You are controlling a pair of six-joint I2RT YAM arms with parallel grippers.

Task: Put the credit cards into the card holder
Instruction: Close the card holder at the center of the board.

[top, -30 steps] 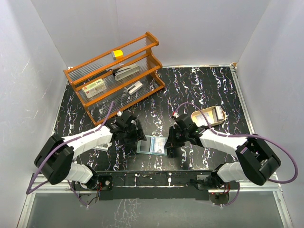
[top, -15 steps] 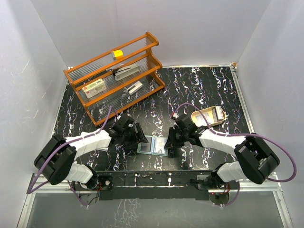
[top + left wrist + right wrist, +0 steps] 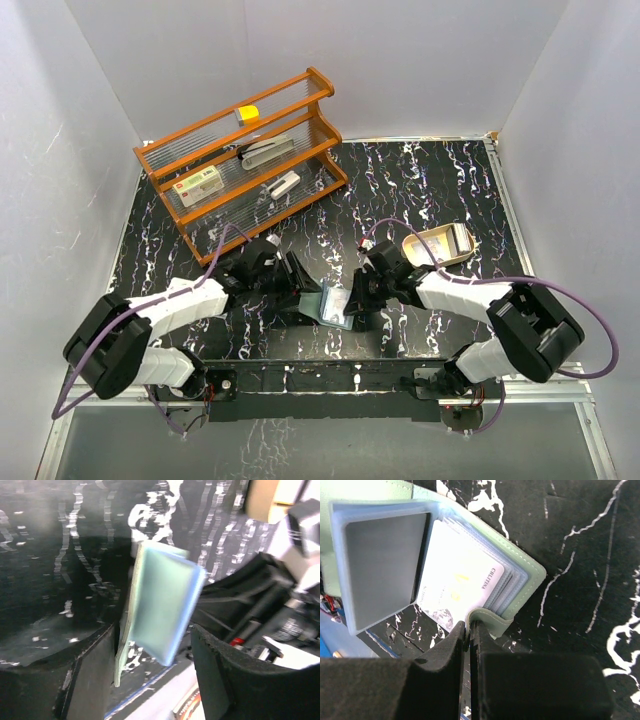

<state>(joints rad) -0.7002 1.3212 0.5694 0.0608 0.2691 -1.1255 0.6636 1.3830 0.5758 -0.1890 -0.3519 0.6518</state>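
Between the parted fingers point(image 3: 80, 680) of the left gripper point(image 3: 150, 635), the card holder point(image 3: 165, 600) stands open and tilted, pale blue-green leaves facing the camera. The black marbled table point(image 3: 50, 555) lies beyond the fingertips.

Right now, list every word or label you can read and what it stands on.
"CHLITINA": dark print on the credit card in the card holder.
That card's smaller print: too small to read.
Red label on the white box in the rack: too small to read.
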